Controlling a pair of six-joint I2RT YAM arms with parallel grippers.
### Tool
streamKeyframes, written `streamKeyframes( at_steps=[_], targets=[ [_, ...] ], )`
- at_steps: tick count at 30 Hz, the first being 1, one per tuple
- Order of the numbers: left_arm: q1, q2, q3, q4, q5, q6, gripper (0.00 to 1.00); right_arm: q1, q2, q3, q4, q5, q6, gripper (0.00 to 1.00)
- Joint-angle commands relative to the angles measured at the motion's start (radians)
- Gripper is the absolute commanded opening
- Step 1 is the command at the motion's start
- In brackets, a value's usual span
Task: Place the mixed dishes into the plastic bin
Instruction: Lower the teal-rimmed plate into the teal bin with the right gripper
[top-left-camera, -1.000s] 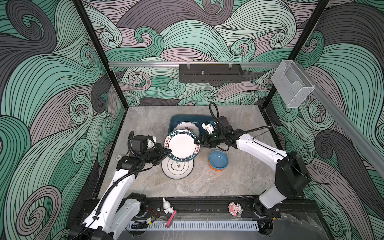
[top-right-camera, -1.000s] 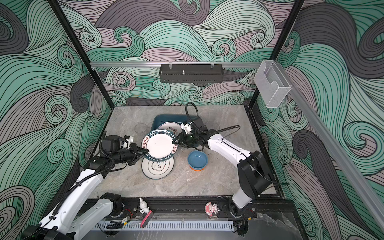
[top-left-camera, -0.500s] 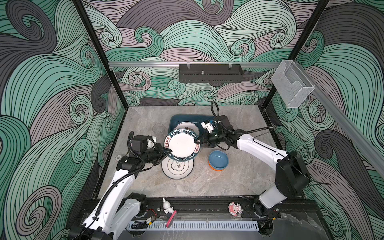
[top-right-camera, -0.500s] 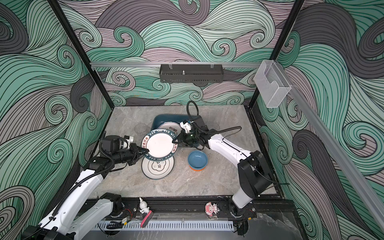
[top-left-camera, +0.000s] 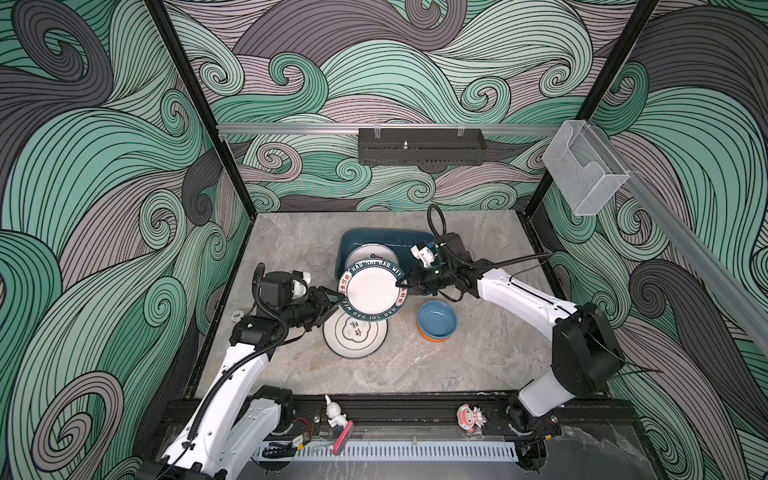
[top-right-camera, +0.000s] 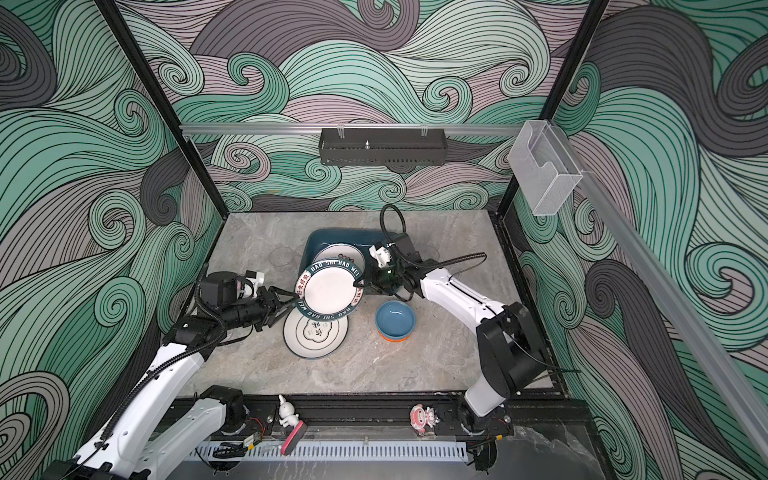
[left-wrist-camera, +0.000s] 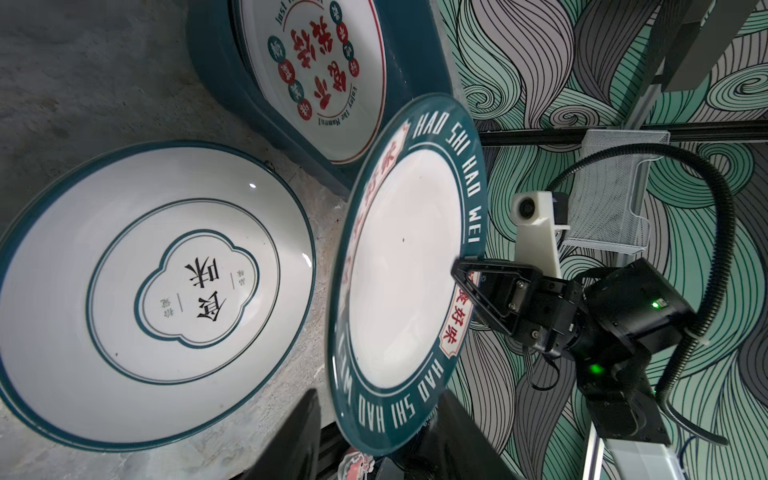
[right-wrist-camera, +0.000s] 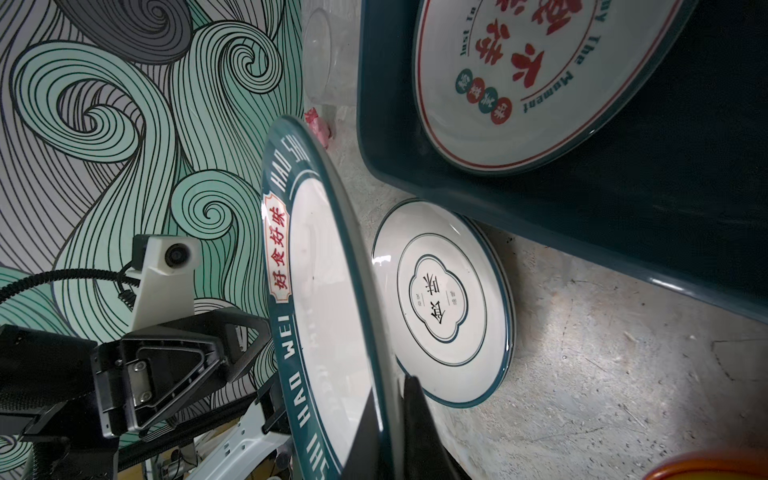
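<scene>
Inward both arms stretch: right fingers clamp the raised plate, left fingers spread around its rim.

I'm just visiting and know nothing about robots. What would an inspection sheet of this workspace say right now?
Surface: grey stone-look tabletop, no spills seen.
Job's things: teal bin holds one printed plate; lettered plate held tilted in the air; third plate lies on the table beneath it; blue bowl sits in an orange bowl; glass tumbler stands left of the bin.
Clutter: white figurine and pink figurine on the front rail.
Grippers: right gripper shut on the lettered plate's rim; left gripper open, jaws astride the opposite rim.
Cables: black cable loops above the right wrist.
Surroundings: wave-patterned walls; black perforated tray and white mesh basket on wall rails.
</scene>
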Motion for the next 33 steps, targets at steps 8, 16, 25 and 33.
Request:
streamKeyframes(
  at_steps=[8,16,25,33],
  targets=[
    [-0.008,-0.047,-0.026,-0.049,-0.051,0.021,0.58,-0.057,-0.013,0.056,-0.036,0.049,-0.062,0.02],
    [-0.008,-0.054,-0.037,-0.053,-0.054,0.027,0.59,-0.1,0.065,0.146,-0.053,0.083,-0.073,0.02],
    [-0.008,-0.058,-0.041,-0.066,-0.053,0.03,0.6,-0.12,0.182,0.242,-0.059,0.117,-0.073,0.02],
    [-0.008,-0.06,-0.051,-0.066,-0.053,0.03,0.6,-0.122,0.272,0.304,-0.042,0.152,-0.064,0.01]
  ],
)
